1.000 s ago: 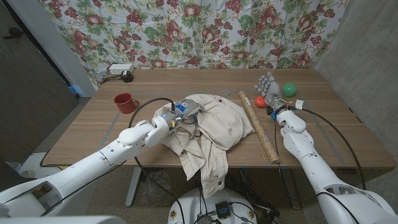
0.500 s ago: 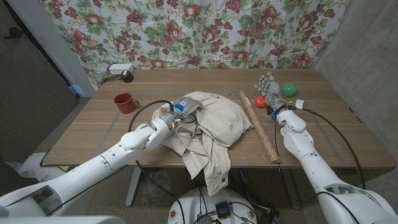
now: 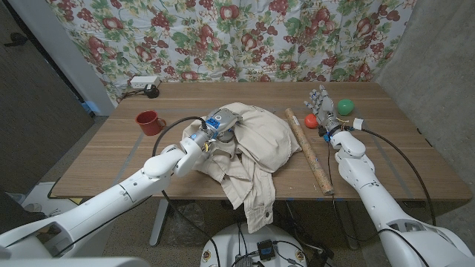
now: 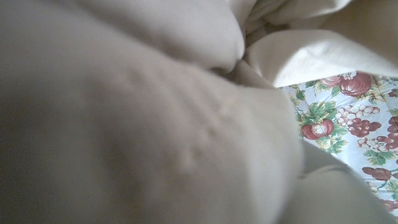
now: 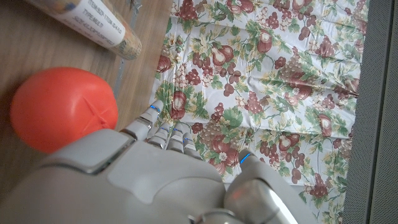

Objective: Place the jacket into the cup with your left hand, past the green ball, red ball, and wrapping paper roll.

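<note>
Left hand (image 3: pixel 220 126) reaches across the counter (image 3: pixel 119 156), fingers buried in and clamped on the beige jacket (image 3: pixel 256 144), which lies bunched mid-counter, one end hanging over the front edge. Right hand (image 3: pixel 321 111) points level toward the back, fingers apart, beside the red ball (image 3: pixel 310 120). Red cup (image 3: pixel 149 122) stands apart to the jacket's left.

Landmark: wrapping paper roll (image 3: pixel 309 149). Jacket (image 3: pixel 256 148) lies to its left, cup (image 3: pixel 149 122) further left. Red ball (image 3: pixel 310 121) just right of it, green ball (image 3: pixel 345 107) beyond.
</note>
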`<state>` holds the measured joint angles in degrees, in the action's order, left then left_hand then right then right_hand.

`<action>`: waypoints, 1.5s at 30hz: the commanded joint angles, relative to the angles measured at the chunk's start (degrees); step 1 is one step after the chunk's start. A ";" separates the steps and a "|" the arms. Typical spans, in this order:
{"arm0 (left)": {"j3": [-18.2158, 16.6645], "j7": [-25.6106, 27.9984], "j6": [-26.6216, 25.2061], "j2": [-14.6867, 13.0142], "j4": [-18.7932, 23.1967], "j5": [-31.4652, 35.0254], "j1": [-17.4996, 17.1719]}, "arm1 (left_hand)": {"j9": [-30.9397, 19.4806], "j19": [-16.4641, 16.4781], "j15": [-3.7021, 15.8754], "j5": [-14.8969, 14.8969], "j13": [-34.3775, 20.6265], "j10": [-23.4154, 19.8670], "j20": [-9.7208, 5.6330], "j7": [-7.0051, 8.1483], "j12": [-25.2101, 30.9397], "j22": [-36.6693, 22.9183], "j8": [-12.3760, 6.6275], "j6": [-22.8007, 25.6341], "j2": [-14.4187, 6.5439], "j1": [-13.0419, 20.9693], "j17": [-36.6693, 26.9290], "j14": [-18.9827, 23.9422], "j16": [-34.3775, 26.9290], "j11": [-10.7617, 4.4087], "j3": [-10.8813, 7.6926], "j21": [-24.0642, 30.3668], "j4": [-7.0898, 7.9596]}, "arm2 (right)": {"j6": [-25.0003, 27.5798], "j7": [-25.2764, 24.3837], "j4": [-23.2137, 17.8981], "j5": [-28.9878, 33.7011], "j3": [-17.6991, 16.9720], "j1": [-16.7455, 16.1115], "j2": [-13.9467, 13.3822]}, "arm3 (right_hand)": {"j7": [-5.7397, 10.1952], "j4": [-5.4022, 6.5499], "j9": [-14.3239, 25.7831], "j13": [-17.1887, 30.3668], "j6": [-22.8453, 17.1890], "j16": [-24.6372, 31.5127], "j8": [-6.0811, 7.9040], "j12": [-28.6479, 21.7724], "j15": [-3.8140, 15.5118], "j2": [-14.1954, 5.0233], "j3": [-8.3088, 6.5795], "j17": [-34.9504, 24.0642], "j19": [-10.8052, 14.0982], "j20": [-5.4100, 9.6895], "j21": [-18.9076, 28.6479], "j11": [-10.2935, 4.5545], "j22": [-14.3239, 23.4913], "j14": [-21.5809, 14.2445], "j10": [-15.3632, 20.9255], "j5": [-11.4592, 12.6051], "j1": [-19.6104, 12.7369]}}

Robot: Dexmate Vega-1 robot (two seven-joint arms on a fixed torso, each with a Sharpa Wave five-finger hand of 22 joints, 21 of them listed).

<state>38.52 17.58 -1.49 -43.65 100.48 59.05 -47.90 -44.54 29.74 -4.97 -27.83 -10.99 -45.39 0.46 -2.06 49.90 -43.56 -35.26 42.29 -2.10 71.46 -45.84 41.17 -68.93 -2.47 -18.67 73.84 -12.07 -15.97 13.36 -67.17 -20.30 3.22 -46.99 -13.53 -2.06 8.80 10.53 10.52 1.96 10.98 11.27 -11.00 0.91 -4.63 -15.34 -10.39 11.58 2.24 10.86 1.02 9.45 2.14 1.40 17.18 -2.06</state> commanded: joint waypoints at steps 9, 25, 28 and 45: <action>-2.67 2.33 -0.90 -1.21 4.01 0.21 -2.10 | -0.01 -0.03 16.95 -0.59 -55.73 -0.97 -0.13 0.38 -0.22 0.65 -0.06 0.84 -1.62 -1.52 -25.38 8.78 -12.23 -0.45 -20.27 -1.07 19.75 | 0.31 0.05 -1.69 -0.13 -0.23 -0.90 -0.24 | -0.27 -0.42 0.29 0.18 -0.18 -0.19 -0.17 0.03 -0.35 -1.91 -0.09 -0.11 0.17 0.34 0.13 0.37 0.33 0.20 -0.10 0.29 -0.70; -5.02 4.28 -2.23 -1.23 6.07 0.42 -3.63 | 0.27 -0.02 16.97 -0.75 -55.51 -1.45 -0.26 0.62 -0.50 1.55 0.18 1.11 -1.53 -1.74 -25.36 8.73 -13.26 -0.24 -20.51 -0.64 19.71 | 0.73 0.04 -2.85 -0.03 -0.23 -1.52 -0.42 | -0.21 -0.47 0.29 0.18 -0.21 -0.16 -0.14 0.02 -0.31 -1.85 -0.07 -0.11 0.16 0.33 0.13 0.44 0.33 0.17 -0.16 0.28 -0.78; -5.46 4.65 -2.53 -1.15 6.48 0.40 -3.83 | 0.52 -0.02 16.97 -0.78 -55.65 -1.42 -0.20 0.69 -0.49 1.81 0.27 1.36 -1.50 -1.80 -25.36 8.73 -13.50 -0.27 -20.57 -0.59 19.72 | 0.82 0.04 -3.07 -0.07 -0.24 -1.63 -0.40 | -0.20 -0.47 0.29 0.18 -0.19 -0.16 -0.15 0.03 -0.31 -1.85 -0.06 -0.12 0.13 0.32 0.12 0.38 0.33 0.18 -0.19 0.28 -0.78; -7.18 5.30 -4.17 -1.00 8.07 0.68 -4.30 | 0.49 -0.14 16.97 -0.93 -55.77 -1.55 -0.25 1.03 -0.71 2.43 0.36 1.59 -1.32 -2.03 -25.35 8.66 -14.57 -0.47 -20.88 0.13 19.66 | 0.70 0.10 -3.33 0.40 0.06 -1.63 -0.47 | -0.09 -0.48 0.29 0.18 -0.22 -0.17 -0.14 0.01 -0.40 -1.81 -0.03 -0.13 0.09 0.26 0.11 0.49 0.33 0.24 -0.19 0.27 -0.82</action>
<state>32.50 22.34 -4.66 -44.74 107.55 59.72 -51.80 -44.02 29.66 -4.67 -28.22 -11.35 -46.51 0.37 -1.11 48.78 -41.11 -34.88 43.18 -1.76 70.83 -47.22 40.87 -68.93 -2.77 -19.06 73.84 -12.46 -15.15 13.43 -70.45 -20.29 3.02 -48.71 -13.96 -2.06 8.64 10.53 10.52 1.96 10.98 11.27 -11.00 0.92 -4.86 -15.19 -10.40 11.57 2.25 10.86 1.14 9.45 2.14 1.27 17.18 -2.29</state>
